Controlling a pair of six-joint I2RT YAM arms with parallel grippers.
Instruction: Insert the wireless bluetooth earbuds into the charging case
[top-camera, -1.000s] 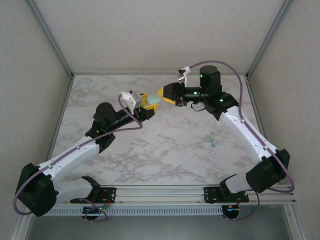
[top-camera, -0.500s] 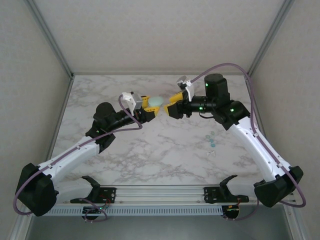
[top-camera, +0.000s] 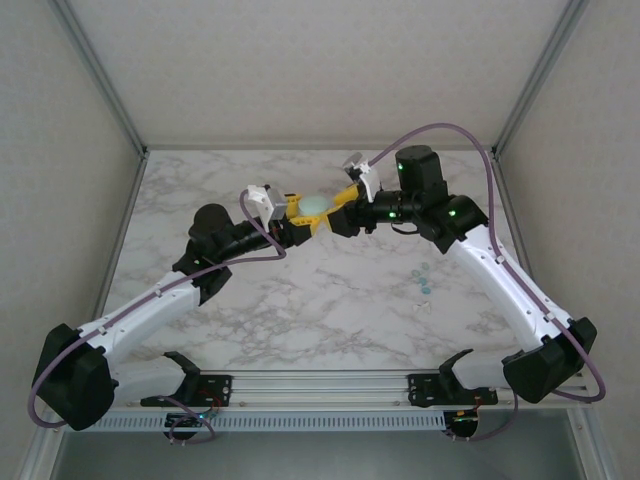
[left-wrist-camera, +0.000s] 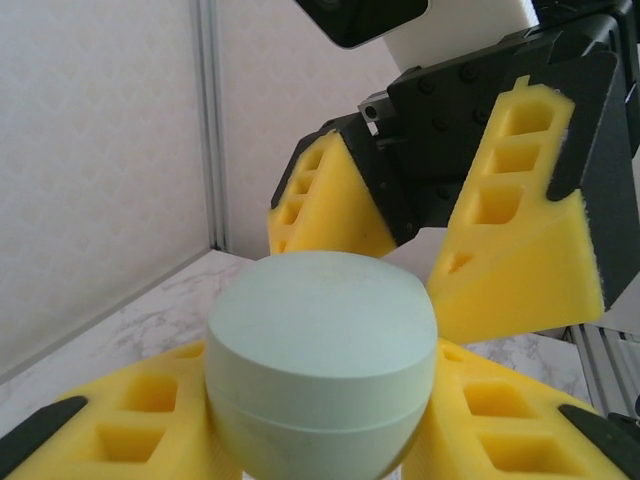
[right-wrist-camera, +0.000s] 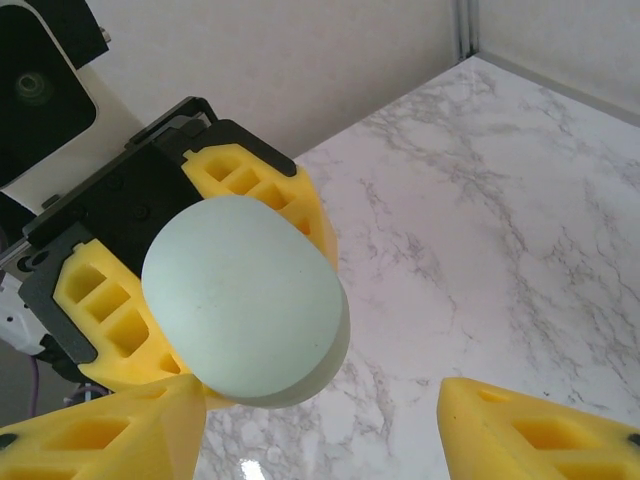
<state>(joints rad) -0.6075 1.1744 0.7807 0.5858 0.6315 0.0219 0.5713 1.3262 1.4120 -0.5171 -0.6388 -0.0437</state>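
The pale blue-green charging case (top-camera: 313, 206) is closed and held above the table at mid-back, with my left gripper (top-camera: 299, 217) shut on it. In the left wrist view the case (left-wrist-camera: 322, 345) sits between my yellow fingers (left-wrist-camera: 120, 425). My right gripper (top-camera: 338, 208) faces it from the right, open, its fingertips just short of the case. In the right wrist view the case (right-wrist-camera: 245, 300) hangs ahead of my right gripper (right-wrist-camera: 320, 435), nearer its left pad (right-wrist-camera: 100, 435). The earbuds (top-camera: 425, 285) lie on the marble to the right.
A tiny white piece (top-camera: 420, 304) lies just in front of the earbuds. The marble table (top-camera: 330, 310) is walled at the back and both sides. The right arm's purple cable (top-camera: 480, 160) loops above the wrist.
The right wrist has turned, and its gripper backed off from the case and then came close again. The left gripper still holds the case in almost the same place.
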